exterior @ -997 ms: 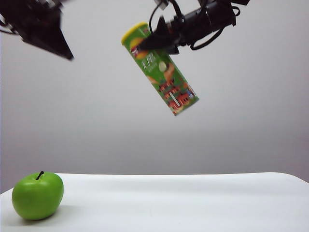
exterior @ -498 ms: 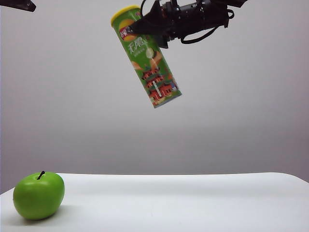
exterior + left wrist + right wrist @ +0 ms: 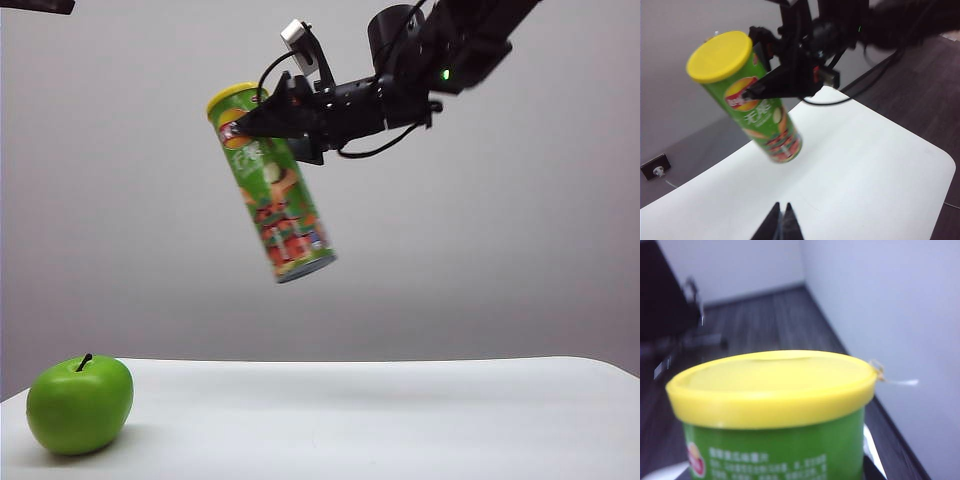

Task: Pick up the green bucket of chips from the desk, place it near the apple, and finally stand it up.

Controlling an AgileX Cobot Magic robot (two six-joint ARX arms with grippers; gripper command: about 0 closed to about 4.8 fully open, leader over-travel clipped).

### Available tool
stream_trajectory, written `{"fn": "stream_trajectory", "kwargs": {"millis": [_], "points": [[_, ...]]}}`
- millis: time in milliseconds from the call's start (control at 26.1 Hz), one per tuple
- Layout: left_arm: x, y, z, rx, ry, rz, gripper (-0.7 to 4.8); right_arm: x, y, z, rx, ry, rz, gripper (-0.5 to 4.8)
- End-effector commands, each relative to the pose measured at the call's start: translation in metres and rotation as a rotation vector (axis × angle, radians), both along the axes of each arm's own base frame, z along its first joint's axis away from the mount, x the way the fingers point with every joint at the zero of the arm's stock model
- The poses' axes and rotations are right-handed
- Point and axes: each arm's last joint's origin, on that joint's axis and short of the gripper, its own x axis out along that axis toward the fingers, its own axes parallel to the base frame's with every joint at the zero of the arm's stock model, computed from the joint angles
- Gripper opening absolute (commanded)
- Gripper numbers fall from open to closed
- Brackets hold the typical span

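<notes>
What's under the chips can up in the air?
Nothing but air, then the bare white desk. The right gripper holds the green bucket of chips tilted; the apple sits off to one side.

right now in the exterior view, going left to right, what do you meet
green apple on the desk → green bucket of chips held in the air, lid end up and tilted → right gripper clamped near its lid → the right arm running off to the upper right
</notes>
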Motion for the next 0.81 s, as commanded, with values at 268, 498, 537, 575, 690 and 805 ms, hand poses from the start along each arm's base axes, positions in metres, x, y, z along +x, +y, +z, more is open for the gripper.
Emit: {"fn": "stream_trajectory", "kwargs": {"millis": [268, 498, 537, 575, 690, 805], "points": [[-0.001, 0.0, 0.002, -0.001, -0.015, -0.006, -0.04, -0.03, -0.003, -0.042, 0.273, 0.04, -0.123, 2.91], [-0.001, 0.0, 0.0, -0.001, -0.009, -0.001, -0.04, -0.058, 0.013, -0.072, 0.262, 0.039, -0.16, 2.91], [-0.001, 0.0, -0.002, -0.003, -0.003, 0.003, -0.04, -0.063, 0.018, -0.076, 0.251, 0.023, -0.165, 2.91], [-0.001, 0.0, -0.005, -0.008, 0.009, 0.013, -0.04, -0.068, 0.022, -0.079, 0.24, 0.0, -0.175, 2.91], [-0.005, 0.0, -0.016, -0.005, 0.04, 0.075, -0.04, -0.081, 0.036, -0.084, 0.206, -0.091, -0.209, 2.83], [-0.016, -0.001, -0.022, -0.014, 0.024, 0.093, -0.04, -0.082, 0.038, -0.087, 0.202, -0.097, -0.224, 2.82]]}}
